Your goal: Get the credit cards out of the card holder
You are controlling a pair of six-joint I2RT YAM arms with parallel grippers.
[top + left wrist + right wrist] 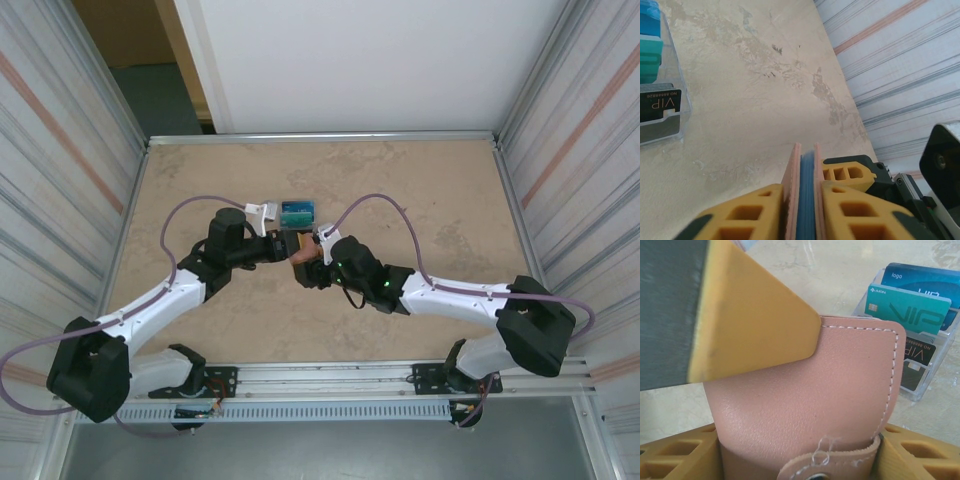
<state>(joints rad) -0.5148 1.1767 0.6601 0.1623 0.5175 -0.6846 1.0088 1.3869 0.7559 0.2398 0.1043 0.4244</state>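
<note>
Two arms meet around one pink wallet at the middle of the table.

On the mottled beige table (440, 180), the left arm reaches in from 8 o'clock and the right arm from 4 o'clock, meeting at the centre. The wallet (810, 390) is off the tabletop between them: salmon-pink, leather-like, folded, with rounded corners, white stitching along the edge and a small snap tab (840, 460) at its lower edge. The left gripper (805, 185) has its yellow pads pressed together on the wallet's two pink flaps, a blue layer showing edge-on between them; lining or card, I cannot tell. The right gripper (800, 450) is still part open around the wallet's width, a finger beside each side edge. At 12 o'clock from the wallet, just beside it, a clear stand (298, 212) holds cards (905, 307): teal, blue and black, printed VIP.
</note>
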